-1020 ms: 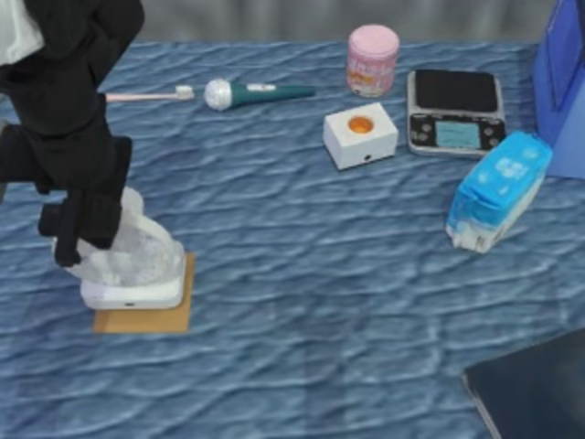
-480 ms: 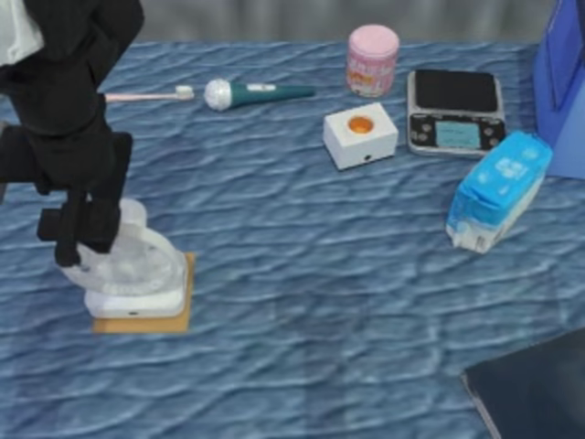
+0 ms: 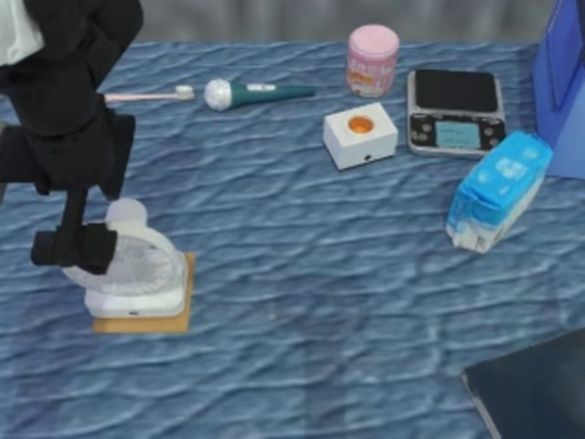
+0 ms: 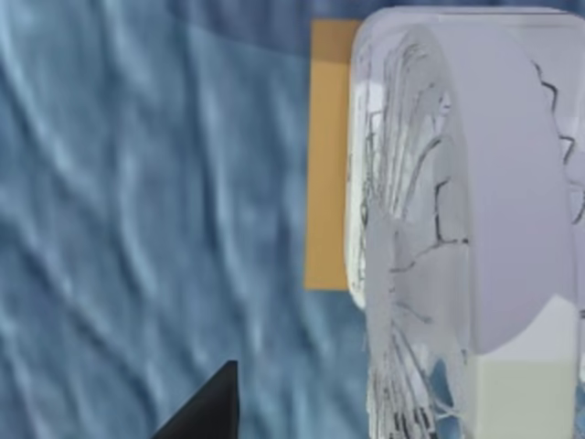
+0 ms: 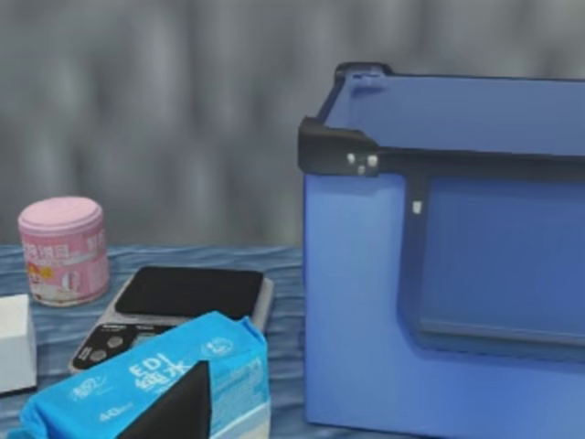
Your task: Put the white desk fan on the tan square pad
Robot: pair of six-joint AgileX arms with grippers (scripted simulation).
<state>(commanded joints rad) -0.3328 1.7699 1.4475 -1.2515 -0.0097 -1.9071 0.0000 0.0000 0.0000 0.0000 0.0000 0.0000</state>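
The white desk fan stands on its boxy base on the tan square pad at the table's left front, with pad edges showing along its front and right side. My left gripper hovers over the left part of the fan's ring head, open and off the fan. In the left wrist view the fan fills the right part of the picture with the pad under it. One dark finger stands apart from the grille; the other is hidden. My right arm stays parked at the front right, its finger clear of everything.
At the back lie a toothbrush, a teal microphone, a pink can, a white cube with an orange circle and a scale. A blue wipes pack and blue bin sit right.
The left gripper's fingers have spread and let go of the fan. The fan has settled from a tilt onto the pad, and the gripper has drawn slightly left.
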